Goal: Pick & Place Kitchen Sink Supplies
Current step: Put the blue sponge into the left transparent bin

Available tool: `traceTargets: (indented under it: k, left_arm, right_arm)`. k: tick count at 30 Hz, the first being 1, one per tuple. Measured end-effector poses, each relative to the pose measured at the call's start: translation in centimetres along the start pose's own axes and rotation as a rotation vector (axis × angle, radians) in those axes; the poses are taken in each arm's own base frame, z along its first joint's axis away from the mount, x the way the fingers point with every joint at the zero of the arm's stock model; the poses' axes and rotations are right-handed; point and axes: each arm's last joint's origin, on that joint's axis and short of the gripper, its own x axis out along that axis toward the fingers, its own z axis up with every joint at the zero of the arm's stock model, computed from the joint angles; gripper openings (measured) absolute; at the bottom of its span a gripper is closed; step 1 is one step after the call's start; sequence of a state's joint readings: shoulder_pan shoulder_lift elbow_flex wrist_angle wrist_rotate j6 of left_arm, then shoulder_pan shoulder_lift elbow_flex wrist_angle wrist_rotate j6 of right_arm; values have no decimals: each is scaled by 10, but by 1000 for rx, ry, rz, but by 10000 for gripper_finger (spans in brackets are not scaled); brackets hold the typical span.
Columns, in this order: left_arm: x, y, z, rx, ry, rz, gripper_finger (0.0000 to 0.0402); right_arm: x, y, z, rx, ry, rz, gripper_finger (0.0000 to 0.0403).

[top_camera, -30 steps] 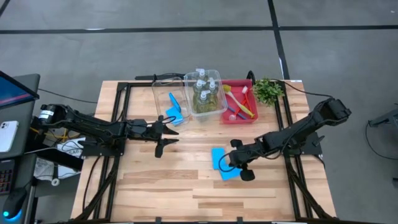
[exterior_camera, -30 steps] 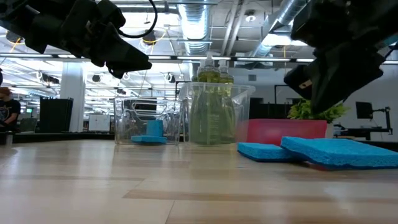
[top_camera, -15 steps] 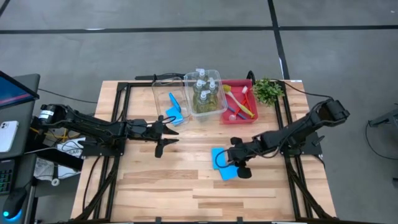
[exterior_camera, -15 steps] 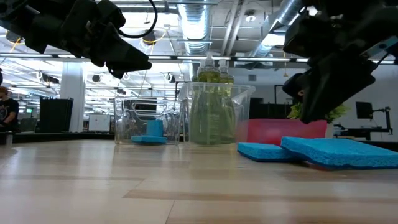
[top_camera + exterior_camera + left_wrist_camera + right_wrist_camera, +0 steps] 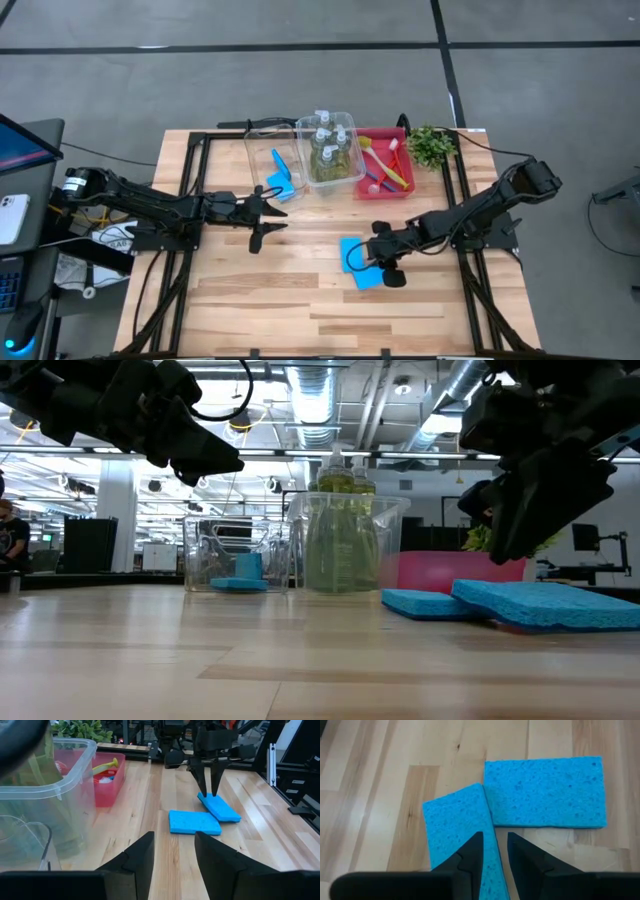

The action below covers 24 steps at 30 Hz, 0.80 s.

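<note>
Two flat blue sponges lie on the table: one [image 5: 350, 250] [image 5: 545, 792] and one [image 5: 370, 278] [image 5: 457, 832], their edges meeting. My right gripper [image 5: 378, 264] [image 5: 495, 839] points down close over the second sponge's far end [image 5: 206, 799], fingers narrowly open. I see a small gap under it in the low view [image 5: 512, 555]. My left gripper [image 5: 268, 206] [image 5: 172, 847] hangs open beside the clear bin [image 5: 262, 150] that holds more blue sponges [image 5: 282, 178]. The bottles [image 5: 328, 148] stand in the middle bin. The brushes [image 5: 388, 165] lie in the red tray.
The two clear bins and the red tray [image 5: 403, 190] stand in a row at the table's far side, with a small green plant [image 5: 432, 145] at the far right corner. Bare wood lies toward the near edge [image 5: 320, 320].
My right gripper has moved a little toward the table's left and down, closer to the two sponges on the table. The sponges have stayed where they were.
</note>
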<state>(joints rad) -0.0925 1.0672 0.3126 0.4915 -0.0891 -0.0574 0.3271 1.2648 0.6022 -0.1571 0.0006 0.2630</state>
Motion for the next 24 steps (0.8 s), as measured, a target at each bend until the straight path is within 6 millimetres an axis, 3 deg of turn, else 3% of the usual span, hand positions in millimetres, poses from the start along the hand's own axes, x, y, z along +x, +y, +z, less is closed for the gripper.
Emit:
traceTargets:
  k: [18, 24]
  left_arm:
    - [0, 0, 0, 0, 0, -1, 143]
    - [0, 0, 0, 0, 0, 0, 143]
  right_arm:
    - [0, 8, -4, -28, 17, 23, 82]
    - [4, 8, -15, -41, 12, 33, 82]
